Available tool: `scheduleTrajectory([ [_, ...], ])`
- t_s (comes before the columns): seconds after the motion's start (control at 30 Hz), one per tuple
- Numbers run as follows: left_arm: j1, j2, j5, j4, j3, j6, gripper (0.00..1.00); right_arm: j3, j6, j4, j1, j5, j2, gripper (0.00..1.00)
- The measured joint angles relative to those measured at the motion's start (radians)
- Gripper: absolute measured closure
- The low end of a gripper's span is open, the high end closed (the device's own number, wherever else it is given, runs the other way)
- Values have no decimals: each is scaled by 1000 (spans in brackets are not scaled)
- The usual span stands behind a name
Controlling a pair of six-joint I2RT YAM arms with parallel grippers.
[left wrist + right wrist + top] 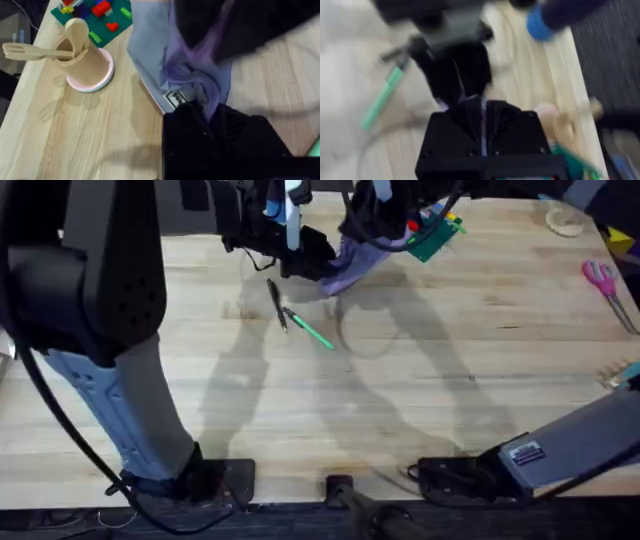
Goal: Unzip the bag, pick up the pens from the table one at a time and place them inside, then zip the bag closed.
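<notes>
Bag: you have the lavender bag (352, 264) at the upper middle of the overhead frame, bunched and partly lifted off the bench (420, 380), between the two grippers.
Left gripper: your left gripper (300, 252) sits at the bag's left end; in the left wrist view its black fingers (200, 125) are pinched together on a fold of purple fabric (195, 80) beside a small white label (176, 97).
Right gripper: your right gripper (372, 222) is over the bag's upper right end; in the right wrist view its black fingers (470, 85) look closed together, though I cannot tell what they hold.
Pens: the black pen (276, 304) and the green pen (310, 330) lie on the bench just below the bag, near ends almost touching.
Elsewhere: green toy-brick plate (434, 238) just right of the bag; pink-handled scissors (602, 280) at far right.
</notes>
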Motion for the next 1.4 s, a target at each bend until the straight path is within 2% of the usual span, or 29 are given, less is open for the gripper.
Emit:
scheduleTrajectory([
  [0.13,-22,0,18,23,1,0,959,17,0,22,68,-127,-1,970],
  [0.27,-33,0,44,15,2,5,959,24,-2,10,83,-141,-22,966],
  [0.33,-33,0,45,14,2,7,959,24,-3,15,81,-148,-24,833],
  [0.4,-33,0,46,14,2,9,959,24,-3,20,79,-149,-25,748],
  [0.67,-34,0,43,14,2,10,958,26,-3,-9,84,-114,-33,649],
  [0.87,-35,0,42,14,2,10,958,26,-1,-69,92,-55,-42,358],
  [0.97,-35,0,42,14,2,10,958,26,0,-90,84,-36,-42,282],
  [1.27,-35,0,42,14,2,10,958,26,16,-185,-26,-17,-42,205],
  [1.33,-35,0,42,14,2,10,958,26,36,-193,-56,-16,-45,37],
  [1.4,-35,0,42,14,2,10,959,26,65,-195,-83,-13,-57,9],
])
